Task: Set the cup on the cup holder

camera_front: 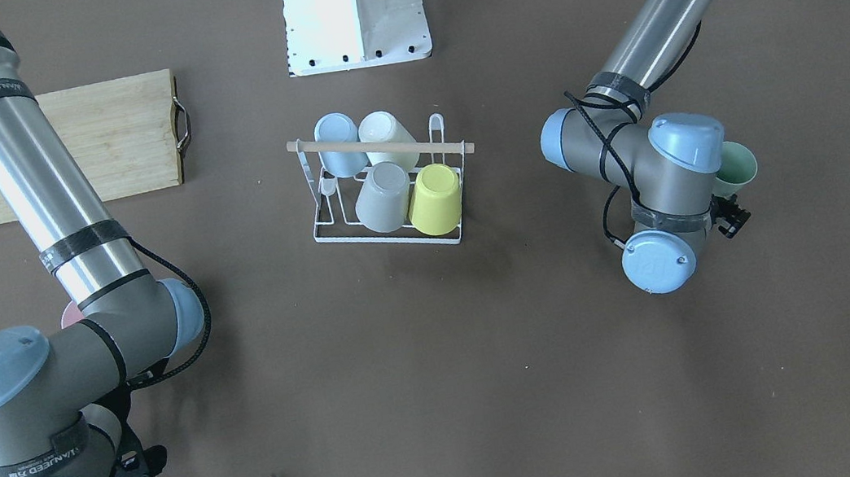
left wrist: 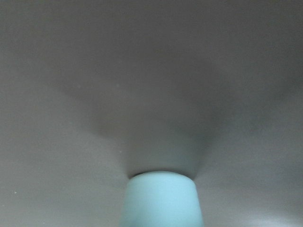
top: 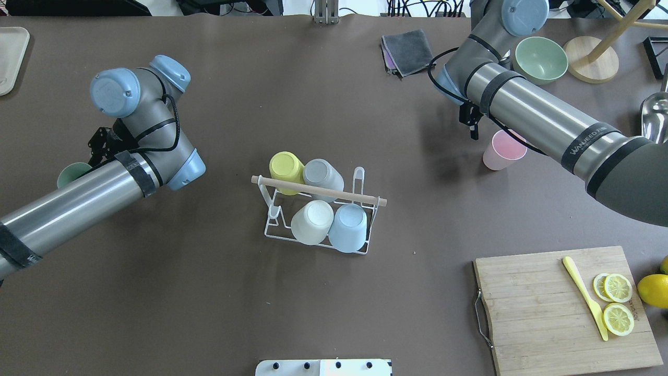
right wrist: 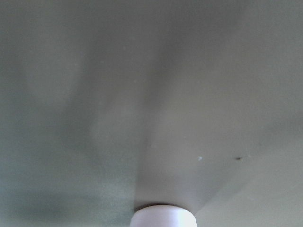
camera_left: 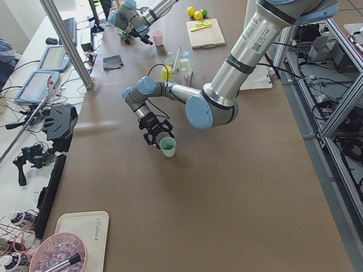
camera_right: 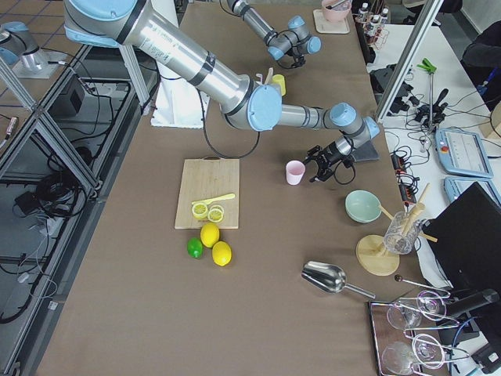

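I see the cup holder [top: 318, 189] mid-desk, four cups [top: 312, 222] upturned on it. My left fingers [camera_left: 158, 135] sit at the green cup [camera_left: 168, 148] toward the desk's left end. My right fingers [top: 473, 128] hang just beside the pink cup [top: 502, 151], nearer the far edge. Both are spread, not pinching.

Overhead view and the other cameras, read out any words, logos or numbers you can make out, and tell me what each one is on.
"WANJEED": white print on the black band round the right arm, overhead view.
"UR": raised logo on the blue joint cap of the left arm, front view.
White tray, left side view: a script mark, too small to read.
No numbers readable.
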Action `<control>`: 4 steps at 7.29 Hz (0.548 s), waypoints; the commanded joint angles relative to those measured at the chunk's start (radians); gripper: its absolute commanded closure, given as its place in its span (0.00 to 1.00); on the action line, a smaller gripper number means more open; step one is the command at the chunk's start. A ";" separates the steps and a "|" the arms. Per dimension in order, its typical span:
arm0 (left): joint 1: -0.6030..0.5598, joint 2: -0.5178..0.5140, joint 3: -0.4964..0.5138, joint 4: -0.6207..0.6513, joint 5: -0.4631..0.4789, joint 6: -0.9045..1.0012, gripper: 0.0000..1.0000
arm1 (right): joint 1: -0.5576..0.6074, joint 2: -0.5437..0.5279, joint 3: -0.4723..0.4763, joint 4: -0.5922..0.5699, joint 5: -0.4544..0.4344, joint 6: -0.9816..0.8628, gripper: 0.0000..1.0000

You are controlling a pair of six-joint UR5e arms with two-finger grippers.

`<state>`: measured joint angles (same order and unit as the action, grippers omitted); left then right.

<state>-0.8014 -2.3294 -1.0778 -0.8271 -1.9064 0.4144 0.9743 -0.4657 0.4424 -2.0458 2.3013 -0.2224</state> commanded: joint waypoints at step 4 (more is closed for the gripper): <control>0.024 0.002 0.001 0.029 0.113 0.043 0.03 | -0.029 0.018 -0.045 -0.050 -0.065 -0.107 0.00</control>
<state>-0.7853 -2.3279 -1.0769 -0.8013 -1.8030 0.4541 0.9544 -0.4512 0.4058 -2.0940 2.2409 -0.3176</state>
